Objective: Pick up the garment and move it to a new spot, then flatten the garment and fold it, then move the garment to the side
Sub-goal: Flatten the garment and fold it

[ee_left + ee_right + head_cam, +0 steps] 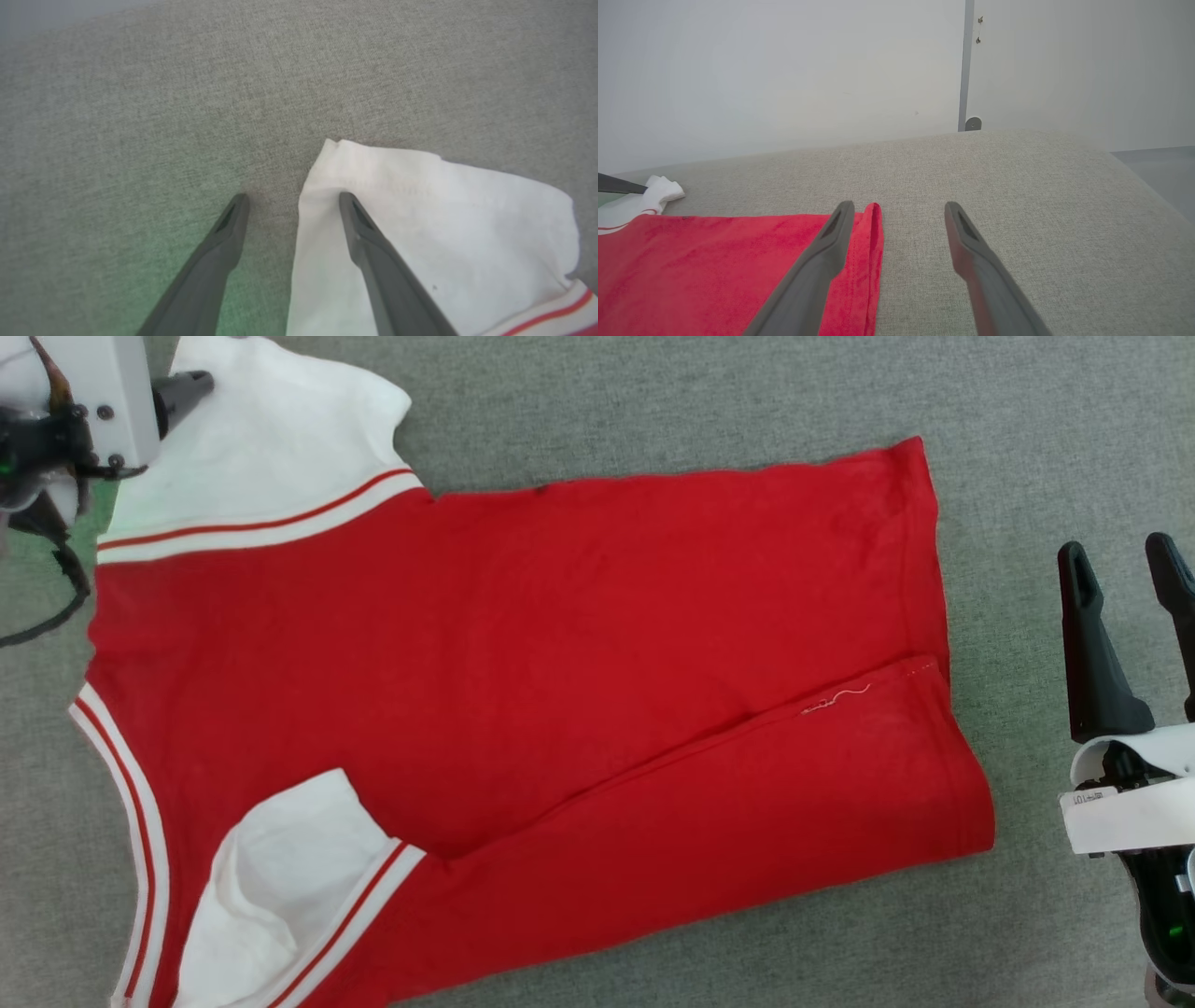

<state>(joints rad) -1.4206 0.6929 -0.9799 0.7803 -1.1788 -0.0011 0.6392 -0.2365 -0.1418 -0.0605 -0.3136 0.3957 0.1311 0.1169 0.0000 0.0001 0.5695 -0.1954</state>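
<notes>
One red T-shirt (523, 644) lies spread on the grey woven surface (653, 411), plain side up, with its lower long edge folded over onto the body. Its two white sleeves show, one flat at the upper left (271, 439) and one tucked at the lower left (280, 877). The left gripper (293, 200) has both fingers spread wide and holds nothing, one finger over the upper sleeve's edge and one over bare fabric. The right gripper (1118, 555) stands wide and empty too, just beside the hem (934, 560).
</notes>
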